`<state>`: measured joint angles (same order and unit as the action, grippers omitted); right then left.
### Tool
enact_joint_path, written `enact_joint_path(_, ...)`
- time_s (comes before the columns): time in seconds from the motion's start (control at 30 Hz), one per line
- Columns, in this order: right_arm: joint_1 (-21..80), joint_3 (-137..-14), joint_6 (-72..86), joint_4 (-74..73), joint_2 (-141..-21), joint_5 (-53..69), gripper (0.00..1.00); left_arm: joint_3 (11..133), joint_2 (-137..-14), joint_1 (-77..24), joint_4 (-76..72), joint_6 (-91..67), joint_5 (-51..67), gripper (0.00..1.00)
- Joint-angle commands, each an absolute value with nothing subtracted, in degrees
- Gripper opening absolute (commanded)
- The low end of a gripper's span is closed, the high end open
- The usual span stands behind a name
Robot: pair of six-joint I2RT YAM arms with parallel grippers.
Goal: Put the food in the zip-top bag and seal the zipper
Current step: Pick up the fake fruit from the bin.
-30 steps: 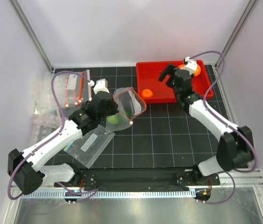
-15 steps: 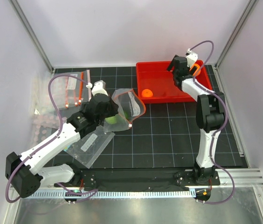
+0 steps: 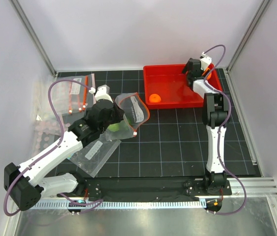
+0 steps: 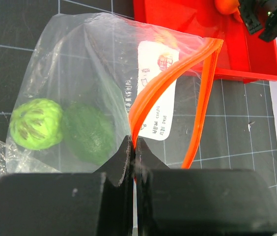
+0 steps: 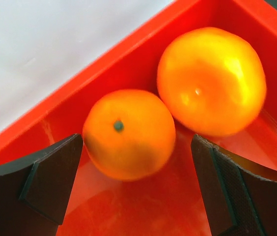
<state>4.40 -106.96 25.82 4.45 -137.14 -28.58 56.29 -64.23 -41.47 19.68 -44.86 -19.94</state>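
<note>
A black gridded tabletop (image 3: 168, 142), seen from above, carries a red tray (image 3: 175, 88) at the far right and a clear zip-top bag (image 4: 79, 69) near the middle. The left pincer (image 4: 132, 145) is clamped shut on the bag's red-orange zipper (image 4: 205, 93), pinching one lip so that the mouth gapes toward the tray. Inside the bag, a bumpy light green fruit (image 4: 35, 123) and a smooth dark green fruit (image 4: 88, 132) lie touching, beside a white label (image 4: 160, 98).

The right pincer (image 5: 136, 177) hangs over the tray's far corner with its jaws spread wide and nothing between them. Just below it sits the nearer orange (image 5: 128, 132), with a second orange (image 5: 212, 81) close beside it. A third orange (image 3: 154, 98) rests alone near the tray's left wall.

The oranges look firm, smooth and light, and likely to roll on the slick tray. A hold across the widest part, one finger on each side, seems safest, though the neighbouring fruit and the corner wall crowd the approach. The bag's film looks thin, limp and slippery, so it would probably collapse if held anywhere but the stiffer zipper strip.
</note>
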Motion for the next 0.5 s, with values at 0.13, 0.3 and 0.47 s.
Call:
enact_joint_path(0.13, 1.67, -120.4, 29.79, 3.61, -144.83, -22.07, 1.0, 55.81, -62.75, -41.13, 16.26, -45.26, -20.57, 0.0)
enact_joint_path(0.3, 1.05, -116.73, 31.55, 7.02, -143.09, -20.48, 0.8, 55.9, -62.84, -41.13, 16.17, -45.09, -20.48, 0.01)
enact_joint_path(0.47, 1.14, -109.61, 32.25, 9.41, -136.17, -17.5, 0.67, 55.99, -63.02, -41.13, 16.26, -44.74, -20.74, 0.01)
